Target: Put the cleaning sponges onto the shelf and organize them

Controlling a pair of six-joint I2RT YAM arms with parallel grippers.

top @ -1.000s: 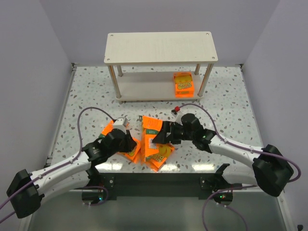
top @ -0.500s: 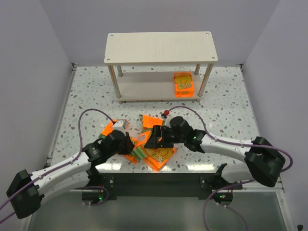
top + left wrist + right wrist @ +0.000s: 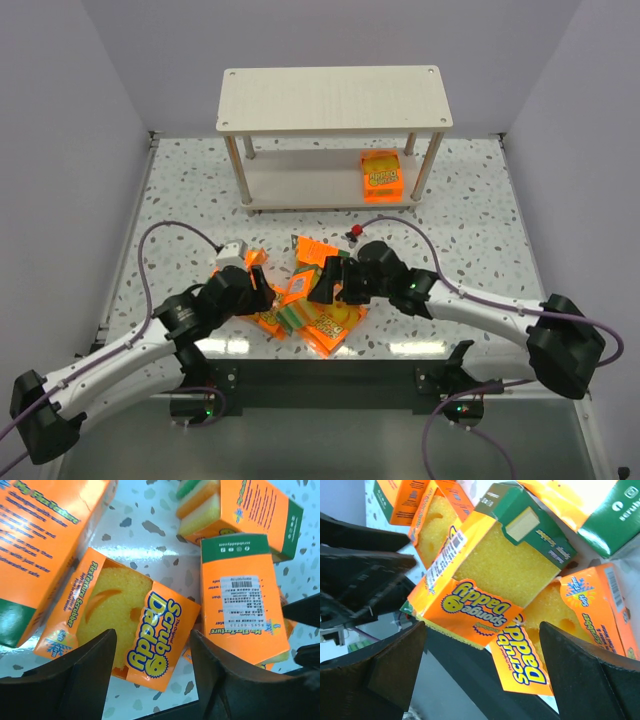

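Speckled tabletop (image 3: 480, 230) — white, grey-flecked (pale walls (image 3: 60, 120) on three sides).

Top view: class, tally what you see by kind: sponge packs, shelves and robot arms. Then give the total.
Sponge packs: 6
Shelves: 1
Robot arms: 2
Total: 9

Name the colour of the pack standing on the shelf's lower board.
Orange; the pack shows best in the top view.
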